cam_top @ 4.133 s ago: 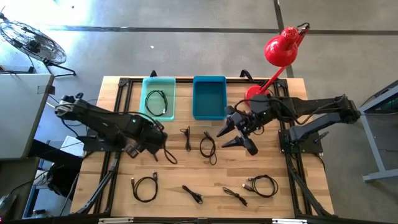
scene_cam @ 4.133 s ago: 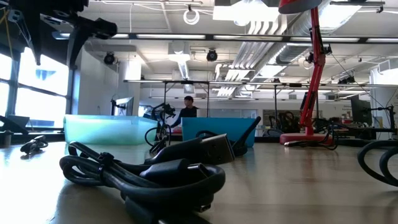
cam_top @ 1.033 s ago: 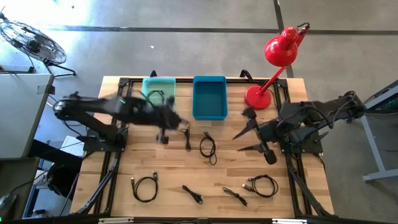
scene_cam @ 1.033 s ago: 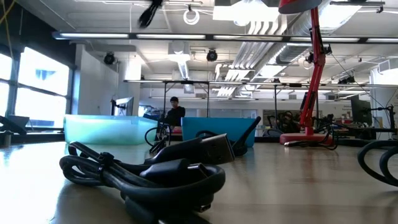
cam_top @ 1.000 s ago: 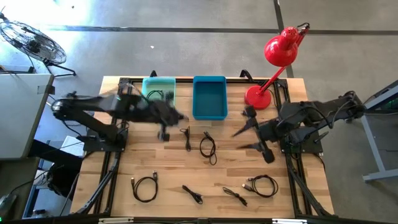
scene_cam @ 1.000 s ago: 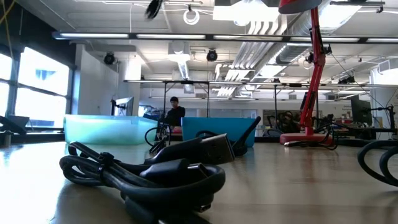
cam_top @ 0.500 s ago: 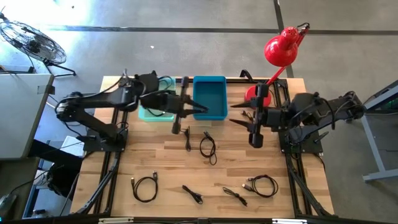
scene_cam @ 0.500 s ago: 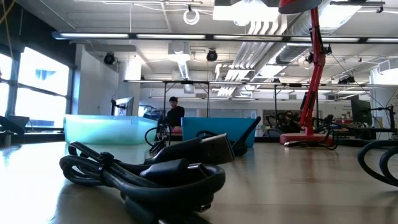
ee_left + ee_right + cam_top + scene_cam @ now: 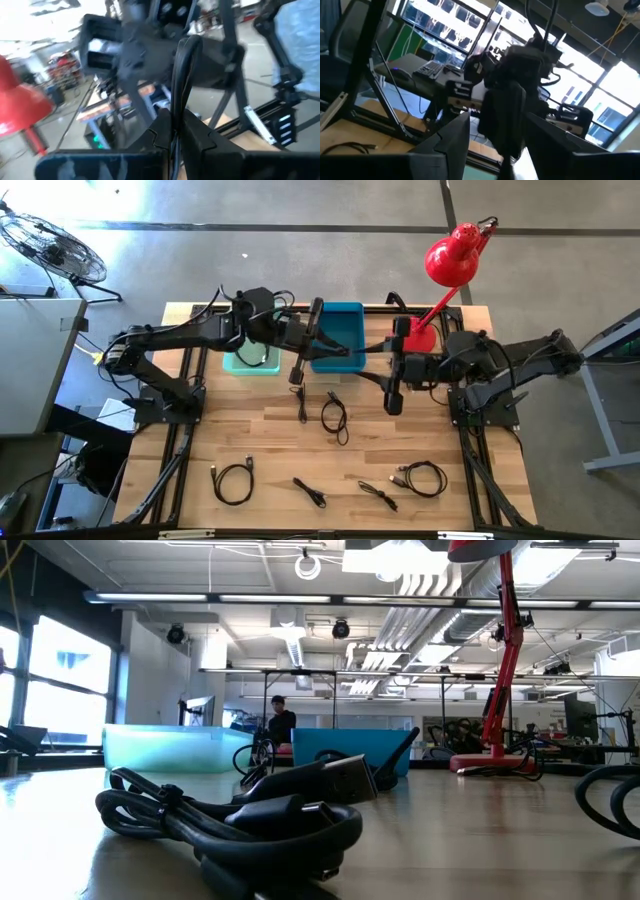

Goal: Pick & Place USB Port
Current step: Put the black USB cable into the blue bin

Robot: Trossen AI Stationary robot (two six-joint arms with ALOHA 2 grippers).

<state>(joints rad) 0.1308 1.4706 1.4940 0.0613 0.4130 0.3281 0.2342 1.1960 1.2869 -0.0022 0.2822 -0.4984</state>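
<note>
Over the blue bin [image 9: 336, 337]:
Left hand [image 9: 322, 352]: clamping a dangling USB cable [image 9: 297, 372], not yet dropping it.
Right hand [image 9: 366, 362]: waiting beside the bin, fingers spread, empty.
Remaining: six cables lying on the table [image 9: 460, 490].

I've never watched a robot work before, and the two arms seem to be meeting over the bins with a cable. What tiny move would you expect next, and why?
Probably a handover: the right gripper closes on the cable. The left gripper is shut on that cable above the blue bin, with its end hanging down, while the right gripper faces it, open and holding nothing. I cannot tell whether the right fingers already straddle the cable, so a slight advance may come first.
</note>
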